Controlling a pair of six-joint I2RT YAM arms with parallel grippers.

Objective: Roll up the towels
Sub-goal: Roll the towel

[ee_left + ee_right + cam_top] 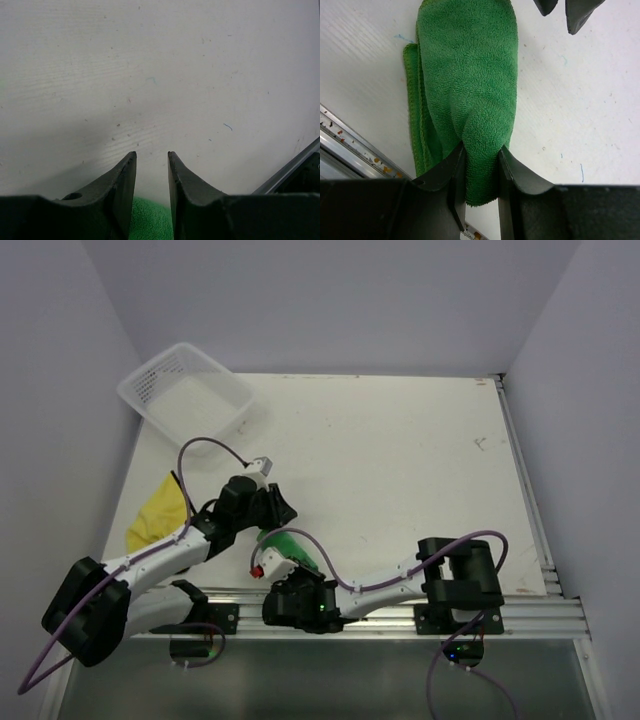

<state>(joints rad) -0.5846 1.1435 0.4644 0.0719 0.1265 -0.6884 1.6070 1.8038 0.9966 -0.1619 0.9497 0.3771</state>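
White surface [400, 460], grey walls all round. From above, the yellow towel [152, 515] lies at the left edge, well apart from the action, and the green towel [292, 548] sits low centre by the near edge. Over to the left wrist: left claw [151, 156] parted, nothing between its tips, a patch of green showing underneath. Right wrist: right claw [481, 150] clamped on the green towel's near end, a loose fold lying alongside. The worry? With only that end pinched, a pull could slip it free, or the loose fold could spoil the roll.
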